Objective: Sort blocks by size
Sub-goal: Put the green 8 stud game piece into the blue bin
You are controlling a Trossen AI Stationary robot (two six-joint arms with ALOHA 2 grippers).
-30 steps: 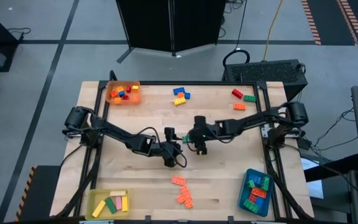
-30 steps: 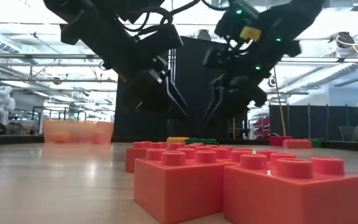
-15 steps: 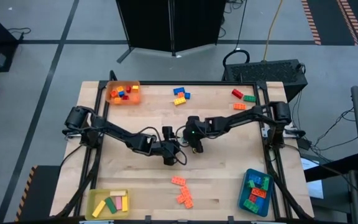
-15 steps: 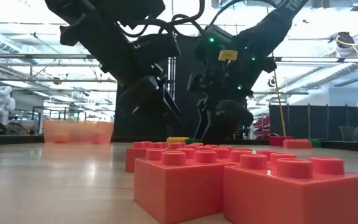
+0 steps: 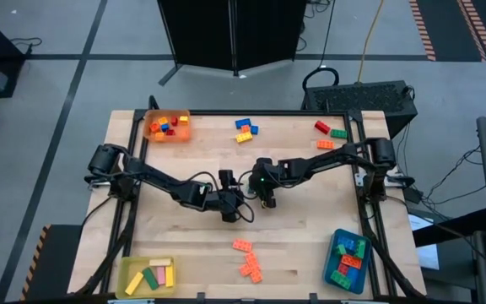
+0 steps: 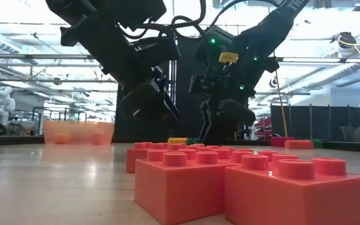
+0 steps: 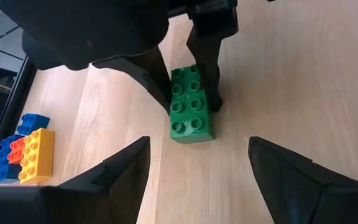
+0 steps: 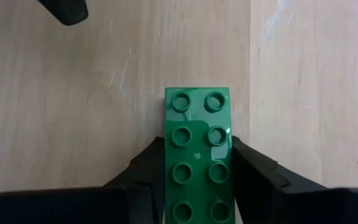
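A green two-by-four block [image 7: 191,106] [image 8: 197,155] lies flat on the wooden table near its middle, studs up. My right gripper [image 8: 197,180] [image 5: 264,199] comes down on it from above and is shut on it. My left gripper [image 7: 197,174] [image 5: 236,211] hovers open just to the block's left, fingers pointing at it and touching nothing. Other blocks lie in loose groups and in the trays. My right gripper pinches the green block's two long sides [image 8: 166,162] between its two fingers, on the half farther from my left gripper. The fingers [image 7: 211,74] slant down from above and lie across the block. The block rests flat on the table.
An orange tray [image 5: 168,127] stands far left, a yellow tray [image 5: 148,276] near left, and a blue tray [image 5: 348,259] near right, each holding blocks. Loose blocks lie at far centre [image 5: 245,129], far right [image 5: 329,133] and near centre [image 5: 247,260].
My right gripper has sunk toward the table and shifted a little toward the left edge, over the green block. Its fingers have drawn together onto the block's sides. The block has stayed in place.
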